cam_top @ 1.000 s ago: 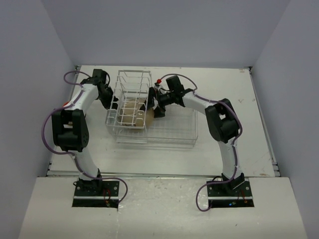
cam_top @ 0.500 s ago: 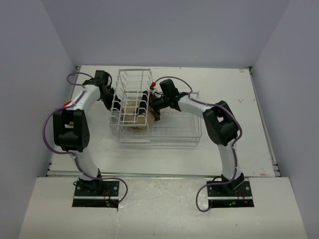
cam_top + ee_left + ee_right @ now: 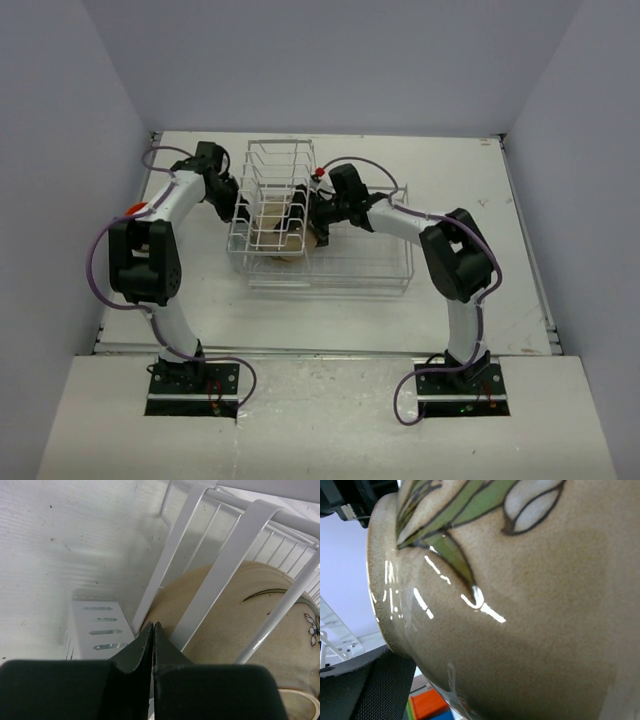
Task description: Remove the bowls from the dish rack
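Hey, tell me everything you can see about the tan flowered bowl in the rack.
The tan bowl looks like glossy, speckled glazed ceramic, painted outside with green leaves and white, dark-outlined flowers. It sits tilted inside the dish rack's tall section, white wires crossing it. A finger of the right end effector sits against its rim.

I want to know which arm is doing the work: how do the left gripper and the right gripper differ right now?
The left gripper is shut on nothing, fingertips together outside the dish rack wires. The right gripper is wide open at the tan bowl, one pad at its rim. The left sits at the rack's left side, the right at its right. Both are at the tall section.
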You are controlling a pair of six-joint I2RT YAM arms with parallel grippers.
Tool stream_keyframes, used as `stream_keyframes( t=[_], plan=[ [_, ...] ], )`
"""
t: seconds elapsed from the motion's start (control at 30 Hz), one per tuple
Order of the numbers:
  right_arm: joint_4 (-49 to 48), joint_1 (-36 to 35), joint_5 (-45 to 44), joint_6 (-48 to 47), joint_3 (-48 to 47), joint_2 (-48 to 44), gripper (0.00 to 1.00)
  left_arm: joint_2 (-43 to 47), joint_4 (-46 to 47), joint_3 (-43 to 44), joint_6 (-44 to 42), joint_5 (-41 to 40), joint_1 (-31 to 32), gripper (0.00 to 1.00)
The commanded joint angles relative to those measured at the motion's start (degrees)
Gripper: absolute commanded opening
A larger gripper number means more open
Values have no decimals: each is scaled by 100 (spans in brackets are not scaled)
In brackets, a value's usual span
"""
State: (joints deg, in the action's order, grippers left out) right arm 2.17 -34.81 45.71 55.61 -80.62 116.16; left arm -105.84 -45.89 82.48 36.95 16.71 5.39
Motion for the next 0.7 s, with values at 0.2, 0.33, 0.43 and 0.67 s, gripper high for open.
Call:
stream_keyframes(
  t=[0.2,0.33,0.43,0.67],
  plan=[
    [1646,114,-1415,-350,-851,-119,99,134,97,67,251,834,208,0],
    [840,351,-1049,132,-360,-234,99,125,133,58,286,878,208,0],
    [47,404,-582,380,116,-296,99,134,168,40,295,913,208,0],
    [-2167,457,51,1136,996,-428,99,134,194,40,287,931,200,0]
  ],
)
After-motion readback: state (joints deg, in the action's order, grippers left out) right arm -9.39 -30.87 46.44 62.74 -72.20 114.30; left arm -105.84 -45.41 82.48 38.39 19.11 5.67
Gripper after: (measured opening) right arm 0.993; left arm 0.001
